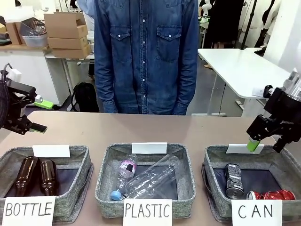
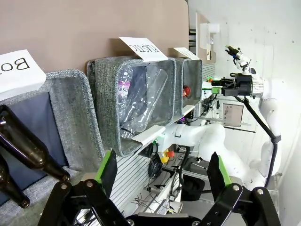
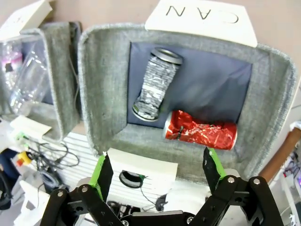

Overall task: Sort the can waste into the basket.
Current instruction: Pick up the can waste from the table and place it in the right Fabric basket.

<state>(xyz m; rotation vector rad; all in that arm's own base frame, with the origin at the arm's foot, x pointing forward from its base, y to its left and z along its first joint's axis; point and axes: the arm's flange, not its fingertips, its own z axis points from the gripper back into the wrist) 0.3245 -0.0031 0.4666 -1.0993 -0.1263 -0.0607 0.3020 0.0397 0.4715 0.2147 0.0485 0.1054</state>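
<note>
From my remote seat I see three grey fabric baskets in a row along the near edge of the brown table (image 1: 94, 127). The basket (image 1: 214, 162) signed "CAN" sits at the right end. Both cans lie on its dark floor: the black can (image 1: 233, 180) with silver ends lies toward the left of the basket, and the dented red can (image 1: 271, 194) lies on its side at the near right corner. In the right wrist view the two cans almost meet at one end, though I cannot tell whether they touch.

The right gripper (image 1: 265, 140) hangs above the far rim of that basket. Its green-padded fingers stand wide apart in the wrist view and nothing is between them. From that camera I look straight down into the basket over the two cans.

The left gripper (image 1: 38, 114) hovers at the left edge of the table, above and beyond the far side of the "BOTTLE" basket (image 1: 82, 155). Its fingers are also spread wide and hold nothing.

Two brown glass bottles (image 1: 34, 175) lie side by side in the left basket. The middle basket (image 1: 106, 174), signed "PLASTIC", holds clear plastic bottles (image 1: 146, 179), one with a blue cap at the near end.

A person in a denim shirt (image 1: 146, 56) stands at the far side of the table, opposite the middle basket.
</note>
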